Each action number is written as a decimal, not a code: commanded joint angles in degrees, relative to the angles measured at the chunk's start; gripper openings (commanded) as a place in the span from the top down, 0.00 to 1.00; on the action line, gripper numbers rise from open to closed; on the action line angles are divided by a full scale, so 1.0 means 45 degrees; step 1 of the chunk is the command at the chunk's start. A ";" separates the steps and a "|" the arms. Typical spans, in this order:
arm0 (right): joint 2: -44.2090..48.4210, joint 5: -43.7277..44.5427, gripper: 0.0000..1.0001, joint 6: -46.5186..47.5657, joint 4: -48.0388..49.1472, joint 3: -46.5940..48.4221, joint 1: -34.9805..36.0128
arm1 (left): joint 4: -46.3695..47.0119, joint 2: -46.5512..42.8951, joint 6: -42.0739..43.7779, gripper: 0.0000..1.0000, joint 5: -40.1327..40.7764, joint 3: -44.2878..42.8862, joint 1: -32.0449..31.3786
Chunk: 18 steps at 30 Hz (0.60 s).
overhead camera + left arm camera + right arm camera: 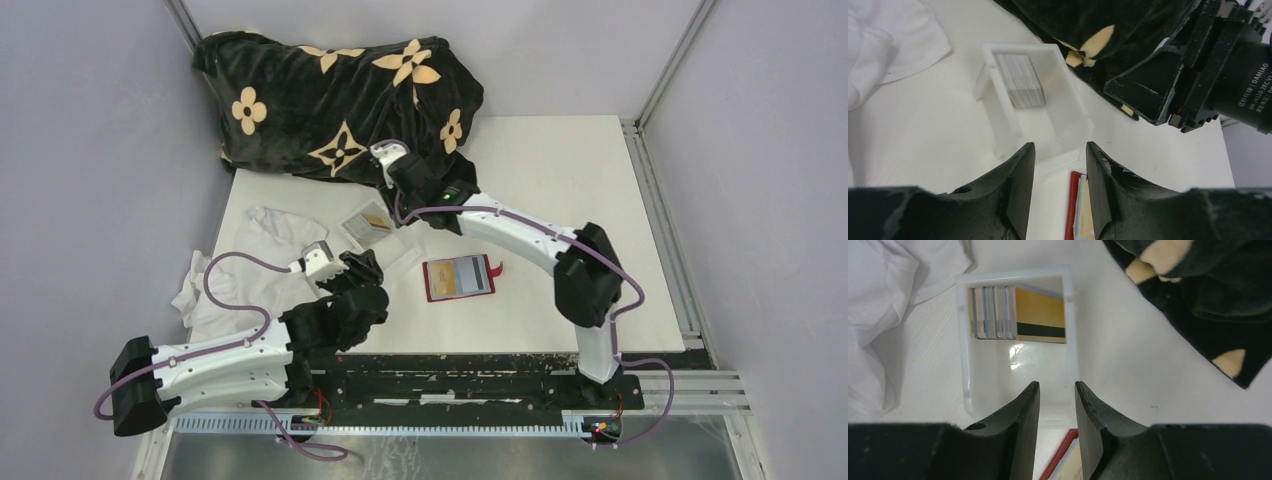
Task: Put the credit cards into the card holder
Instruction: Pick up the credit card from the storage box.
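Several credit cards [996, 320] stand on edge at one end of a clear plastic box [964, 355], a gold one with a black stripe leaning against them. The red card holder [459, 277] lies open on the table near the box. The left gripper [1060, 148] and right gripper [1056, 387] both face it, jaws slightly parted and empty.

The credit cards [1040, 315] look glossy plastic, the box [963, 365] translucent plastic, the blanket [330, 95] plush cloth.

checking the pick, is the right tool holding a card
No, the right tool is open and empty, with the credit cards standing in the clear box.
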<state>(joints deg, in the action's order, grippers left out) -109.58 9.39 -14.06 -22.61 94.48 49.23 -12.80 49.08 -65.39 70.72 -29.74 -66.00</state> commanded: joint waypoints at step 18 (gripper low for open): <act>-0.6338 -0.1396 0.57 0.1265 -0.2938 0.8391 0.0485 | 0.3085 0.0617 0.1622 0.46 -0.3829 0.1423 0.5232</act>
<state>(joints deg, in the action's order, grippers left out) -135.81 3.97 -9.13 -34.72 127.02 51.37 -4.82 50.50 -61.56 56.49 -23.66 -44.25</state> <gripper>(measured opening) 0.422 0.540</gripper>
